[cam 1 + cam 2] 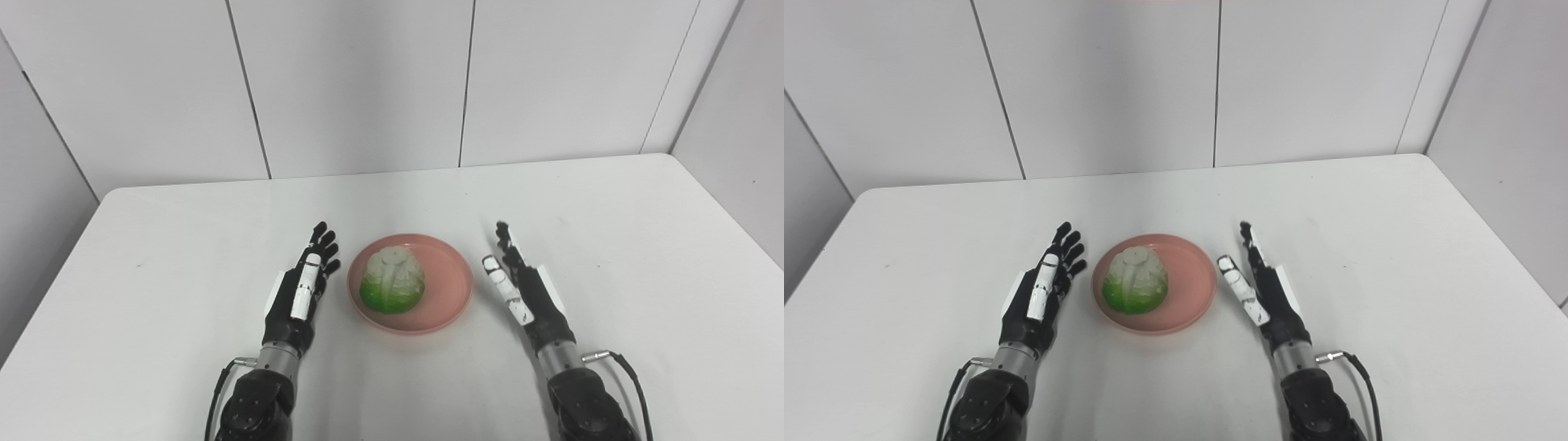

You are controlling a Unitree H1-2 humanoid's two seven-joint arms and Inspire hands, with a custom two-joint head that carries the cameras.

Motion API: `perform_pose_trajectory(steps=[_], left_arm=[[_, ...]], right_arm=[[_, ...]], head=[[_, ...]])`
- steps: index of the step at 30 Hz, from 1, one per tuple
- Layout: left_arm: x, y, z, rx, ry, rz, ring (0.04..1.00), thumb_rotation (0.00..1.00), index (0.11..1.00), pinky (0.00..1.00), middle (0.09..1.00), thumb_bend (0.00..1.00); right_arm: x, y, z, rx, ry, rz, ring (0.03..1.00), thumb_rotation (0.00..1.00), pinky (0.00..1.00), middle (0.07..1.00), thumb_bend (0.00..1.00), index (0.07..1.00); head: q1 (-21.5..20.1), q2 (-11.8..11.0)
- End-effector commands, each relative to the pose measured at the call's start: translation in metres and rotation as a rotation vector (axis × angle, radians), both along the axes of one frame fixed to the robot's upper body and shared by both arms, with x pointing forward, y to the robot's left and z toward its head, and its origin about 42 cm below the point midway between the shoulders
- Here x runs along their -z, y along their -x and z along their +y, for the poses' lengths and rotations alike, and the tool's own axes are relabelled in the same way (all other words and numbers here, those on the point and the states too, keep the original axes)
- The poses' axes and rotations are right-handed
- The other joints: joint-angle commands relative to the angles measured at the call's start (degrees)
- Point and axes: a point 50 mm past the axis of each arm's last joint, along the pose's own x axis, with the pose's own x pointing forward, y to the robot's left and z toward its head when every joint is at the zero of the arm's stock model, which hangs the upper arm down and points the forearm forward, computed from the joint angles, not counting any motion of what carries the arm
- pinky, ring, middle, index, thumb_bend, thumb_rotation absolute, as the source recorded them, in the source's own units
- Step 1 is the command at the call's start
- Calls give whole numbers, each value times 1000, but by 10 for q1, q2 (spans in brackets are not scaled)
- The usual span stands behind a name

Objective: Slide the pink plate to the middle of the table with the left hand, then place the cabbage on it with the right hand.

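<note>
Cabbage (392, 280) sits stem-up on the pink plate (450, 294) — left hand (300, 291), right hand (520, 288) both spread, empty.

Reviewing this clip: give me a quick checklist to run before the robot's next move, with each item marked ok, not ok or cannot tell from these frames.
1. Pink plate near the middle of the table: ok.
2. Cabbage resting on the plate: ok, it sits toward the plate's left half.
3. Left hand holding nothing, fingers extended, beside the plate: ok.
4. Right hand holding nothing, clear of the plate: ok.
5. Cabbage stable, not rolling: cannot tell from one moment.
6. Both hands free to withdraw without touching the plate: ok, a gap shows on each side.
</note>
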Motion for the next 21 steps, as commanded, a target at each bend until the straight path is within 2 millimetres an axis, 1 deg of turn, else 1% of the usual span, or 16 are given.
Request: perform_pose_trajectory(steps=[1,3,6,10,16,18,21], left_arm=[[31,27,3,-20,-14,70,990,1000,990,962,994,396],[35,32,2,-13,-23,73,993,1000,993,962,999,410],[39,39,2,-6,-31,80,993,1000,991,962,1000,412],[44,49,-2,-8,-15,106,1000,1000,990,990,1000,424],[46,59,-4,-28,25,131,992,1000,984,998,998,414],[46,62,-4,-37,42,138,980,1000,981,991,990,413],[46,67,-5,-47,57,151,976,1000,980,987,987,415]], right_arm=[[-7,-1,3,-38,-12,-5,1000,1000,1000,1000,380,1000],[-2,1,2,-51,-16,29,1000,1000,1000,1000,382,1000],[4,3,0,-70,-26,45,1000,1000,1000,1000,356,1000],[15,-1,-3,-91,-94,72,1000,1000,1000,1000,324,1000],[23,-5,-5,-98,-135,91,1000,1000,1000,1000,306,1000],[25,-6,-5,-105,-135,93,1000,1000,1000,1000,286,1000],[26,-5,-5,-113,-133,97,1000,1000,1000,1000,282,1000]], head=[[5,0],[9,-2],[13,-2],[24,-2],[30,-5],[31,-6],[32,-5]])
